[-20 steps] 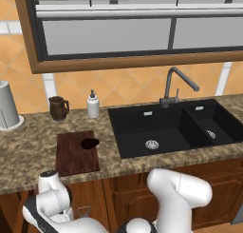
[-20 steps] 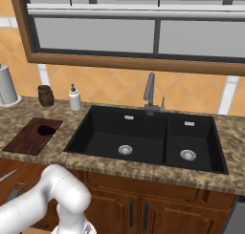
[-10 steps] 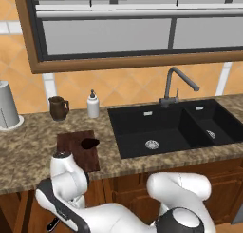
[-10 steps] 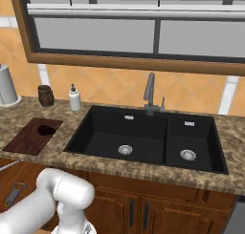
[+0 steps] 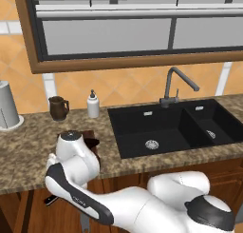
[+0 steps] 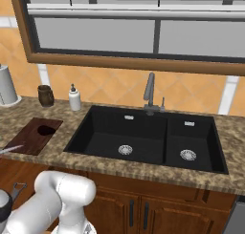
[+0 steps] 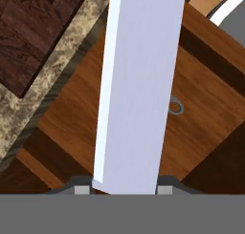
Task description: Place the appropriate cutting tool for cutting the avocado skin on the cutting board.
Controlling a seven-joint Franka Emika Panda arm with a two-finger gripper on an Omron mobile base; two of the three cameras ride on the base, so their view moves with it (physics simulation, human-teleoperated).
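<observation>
gripping the knife (image 7: 136, 85), end effector (image 7: 124, 189) clenched on it, blade off the counter edge, cutting board (image 6: 33, 135) nearby

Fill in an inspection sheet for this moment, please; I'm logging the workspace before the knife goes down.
Surface: speckled stone counter with a black double sink set in it.
Job's things: cutting board left of the sink; avocado on its far end; knife in the claw, blade off the board, in front of the wooden cabinets.
Clutter: brown mug, soap bottle, grey canister, all by the wall.
Grippers: claw shut on the knife.
Cables: nothing seen.
Surroundings: faucet, tiled wall, window.
</observation>
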